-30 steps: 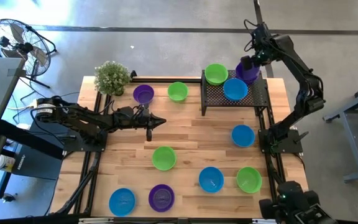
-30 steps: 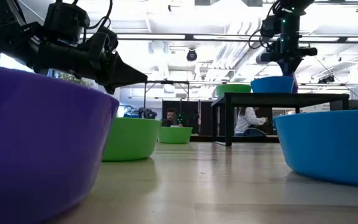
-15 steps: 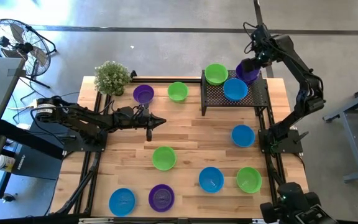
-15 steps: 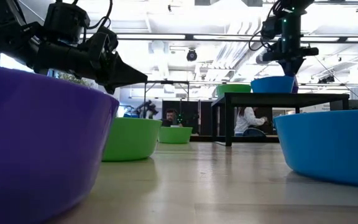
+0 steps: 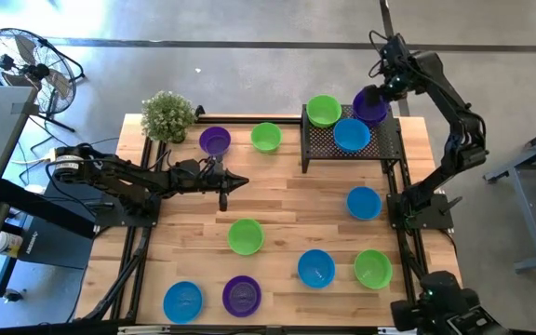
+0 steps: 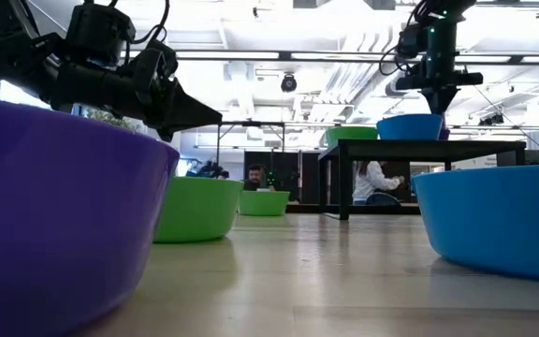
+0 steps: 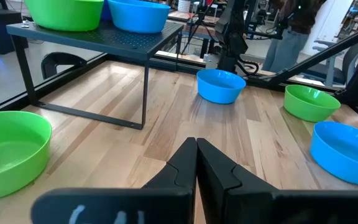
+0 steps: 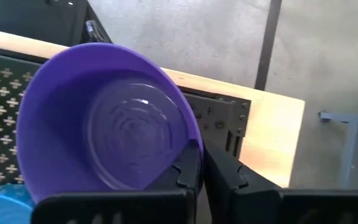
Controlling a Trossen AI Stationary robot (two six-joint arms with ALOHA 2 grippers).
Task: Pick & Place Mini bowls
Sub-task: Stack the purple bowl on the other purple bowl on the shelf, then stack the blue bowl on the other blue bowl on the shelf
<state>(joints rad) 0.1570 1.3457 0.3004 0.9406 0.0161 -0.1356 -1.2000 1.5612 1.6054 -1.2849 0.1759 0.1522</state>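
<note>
High view: the right gripper (image 5: 376, 96) stands over the far right corner of the black mesh rack (image 5: 377, 144), a purple bowl (image 5: 372, 111) directly beneath it, likely so that bowl joins the green bowl (image 5: 323, 111) and blue bowl (image 5: 352, 134) already racked beside it. The left gripper (image 5: 234, 182) waits mid-table, jaws together.

Low view: the right gripper hangs just above the rack.

Right wrist view: the fingers (image 8: 188, 167) are closed together over the purple rim (whether pinching it, I cannot tell). The bowl is glossy, round, ringed inside.
</note>
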